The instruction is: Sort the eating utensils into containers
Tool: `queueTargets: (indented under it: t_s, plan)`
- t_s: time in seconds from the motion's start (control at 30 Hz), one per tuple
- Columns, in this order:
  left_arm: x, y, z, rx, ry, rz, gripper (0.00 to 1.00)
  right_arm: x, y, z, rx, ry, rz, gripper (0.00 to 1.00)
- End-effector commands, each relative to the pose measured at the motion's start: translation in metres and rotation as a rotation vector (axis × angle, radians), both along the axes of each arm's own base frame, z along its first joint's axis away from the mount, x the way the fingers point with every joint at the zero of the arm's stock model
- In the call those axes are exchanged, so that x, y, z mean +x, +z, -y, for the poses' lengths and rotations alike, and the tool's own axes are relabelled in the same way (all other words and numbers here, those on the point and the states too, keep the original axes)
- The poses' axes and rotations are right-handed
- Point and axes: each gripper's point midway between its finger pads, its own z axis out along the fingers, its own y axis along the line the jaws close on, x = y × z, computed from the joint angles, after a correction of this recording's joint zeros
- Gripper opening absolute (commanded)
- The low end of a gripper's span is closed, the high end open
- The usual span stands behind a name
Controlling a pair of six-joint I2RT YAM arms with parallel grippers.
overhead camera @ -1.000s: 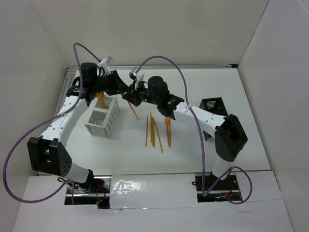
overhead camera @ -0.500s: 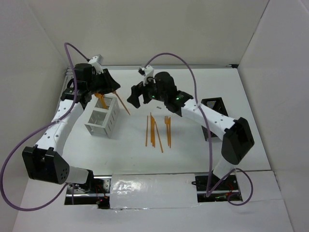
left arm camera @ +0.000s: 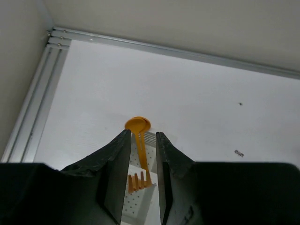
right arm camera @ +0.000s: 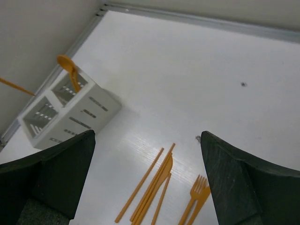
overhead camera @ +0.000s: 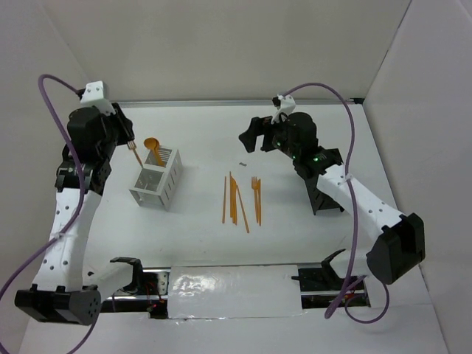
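The fingers (left arm camera: 117, 173) of the left gripper (left arm camera: 141, 137) stood close together and pinched a fork (left arm camera: 137, 182), whose tines showed in the narrow gap between them in the wrist view. That gripper hung raised at the far-left corner of the white caddy (overhead camera: 158, 186), with the fork slanting down toward it but, as far as the overhead view showed, not yet inside. Two spoons (overhead camera: 151, 143) already stood in the caddy's far compartment, bowls up and leaning past the rim. The other compartments looked bare in the right wrist view. The right gripper (overhead camera: 249, 137) had its fingers (right arm camera: 61, 164) spread wide with nothing between them, and it hovered over the far middle of the table (overhead camera: 199, 125), well apart from the white caddy. Nearer than it lay the loose utensils (overhead camera: 236, 200), a bundle of straight knives or sticks nearly parallel and partly touching. A pair of forks (overhead camera: 257, 193) lay just beside them on the right. The black caddy (overhead camera: 323, 200) sat at the right side, largely covered by the right arm, so its contents could not be told. The sorting looked to be in its early part, with two pieces placed, one poised for the white caddy, and the greater share waiting on the table.
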Motion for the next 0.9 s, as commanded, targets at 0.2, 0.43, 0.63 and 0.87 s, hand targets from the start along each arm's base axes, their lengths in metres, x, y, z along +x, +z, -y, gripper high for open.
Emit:
queueTargets:
  t_s: [0.2,0.43,0.63,0.87]
  plan:
    - [-0.007,-0.051,-0.023,0.000,0.121,-0.010,0.39,0.015,-0.081,0.036,-0.021,-0.252,-0.197,1.00]
    - [-0.007,-0.076,-0.015,-0.012,0.083,-0.047,0.46,0.006,-0.111,0.044,-0.045,-0.265,-0.250,1.00]
    - [-0.004,-0.050,0.014,-0.062,-0.074,-0.047,0.71,0.002,-0.173,0.064,-0.157,-0.366,-0.395,0.97]
    - [-0.009,-0.020,0.055,-0.055,-0.284,-0.014,0.74,-0.016,-0.214,0.051,-0.182,-0.305,-0.502,0.71]
